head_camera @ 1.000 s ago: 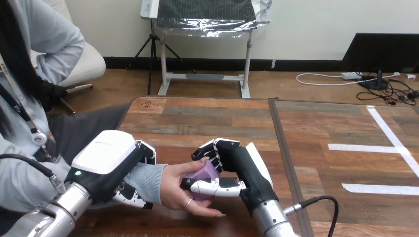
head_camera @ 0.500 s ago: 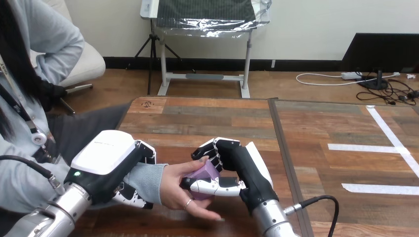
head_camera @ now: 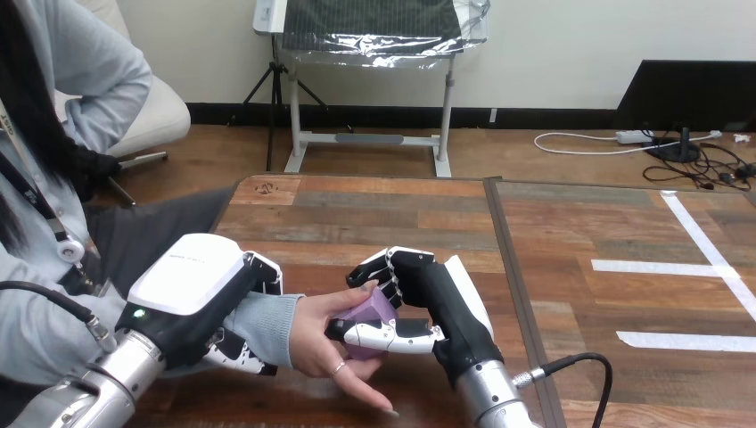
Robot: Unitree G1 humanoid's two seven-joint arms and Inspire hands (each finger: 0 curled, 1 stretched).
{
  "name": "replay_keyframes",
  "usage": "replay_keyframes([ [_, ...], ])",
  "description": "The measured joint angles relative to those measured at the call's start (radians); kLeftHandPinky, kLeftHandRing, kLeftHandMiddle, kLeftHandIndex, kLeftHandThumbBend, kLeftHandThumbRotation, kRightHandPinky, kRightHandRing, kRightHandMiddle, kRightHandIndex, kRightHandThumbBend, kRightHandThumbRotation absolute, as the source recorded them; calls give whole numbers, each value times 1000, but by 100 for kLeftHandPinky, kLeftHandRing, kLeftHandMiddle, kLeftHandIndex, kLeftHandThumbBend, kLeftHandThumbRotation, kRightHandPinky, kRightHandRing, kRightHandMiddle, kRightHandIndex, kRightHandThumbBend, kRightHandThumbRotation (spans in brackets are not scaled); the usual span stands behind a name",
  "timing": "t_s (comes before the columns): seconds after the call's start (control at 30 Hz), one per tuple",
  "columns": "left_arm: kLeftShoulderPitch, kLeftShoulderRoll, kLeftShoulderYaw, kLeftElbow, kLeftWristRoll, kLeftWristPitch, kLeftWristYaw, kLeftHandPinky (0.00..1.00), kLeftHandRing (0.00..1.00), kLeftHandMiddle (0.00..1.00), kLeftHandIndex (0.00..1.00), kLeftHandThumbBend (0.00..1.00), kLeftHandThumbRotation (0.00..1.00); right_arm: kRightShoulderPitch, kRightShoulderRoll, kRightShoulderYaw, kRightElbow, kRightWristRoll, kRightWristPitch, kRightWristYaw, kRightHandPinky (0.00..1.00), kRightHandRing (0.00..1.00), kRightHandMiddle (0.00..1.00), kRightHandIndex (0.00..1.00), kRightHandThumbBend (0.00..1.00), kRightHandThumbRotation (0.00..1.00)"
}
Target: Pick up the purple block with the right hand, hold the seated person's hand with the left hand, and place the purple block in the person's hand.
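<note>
The purple block (head_camera: 372, 312) is held by my right hand at the person's hand (head_camera: 323, 342), which is turned sideways over the table's near left part. My right hand (head_camera: 428, 299) is curled round the block, thumb across its near side and fingers at its far side. My left hand (head_camera: 203, 299) wraps the person's wrist at the grey sleeve (head_camera: 264, 326), with fingers curled above and below it.
The wooden table (head_camera: 571, 259) stretches to the right with white tape strips (head_camera: 677, 267) on its far right part. The person sits at the left edge. A black cable (head_camera: 579, 364) runs from my right forearm.
The person's fingers have dropped and spread a little toward the table's near edge. Both of my hands and the block stay where they were.
</note>
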Motion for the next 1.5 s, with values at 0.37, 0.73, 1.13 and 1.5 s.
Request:
replay_keyframes([
  [0.37,0,-1,1,-5,0,-2,16,38,42,46,48,86,0,-1,0,-3,0,7,3,6,45,51,58,62,85,0],
  [0.73,3,-16,5,-11,0,-5,56,51,57,62,64,90,5,-1,-3,-5,0,22,7,36,66,71,74,77,90,7],
  [1.13,3,-45,5,4,1,-29,136,77,81,83,88,97,30,-14,-38,-13,0,25,8,48,84,84,84,87,95,27],
  [1.5,3,-57,5,33,5,-37,213,92,95,96,99,100,49,-32,-78,-22,0,39,-4,79,89,89,90,93,99,37],
])
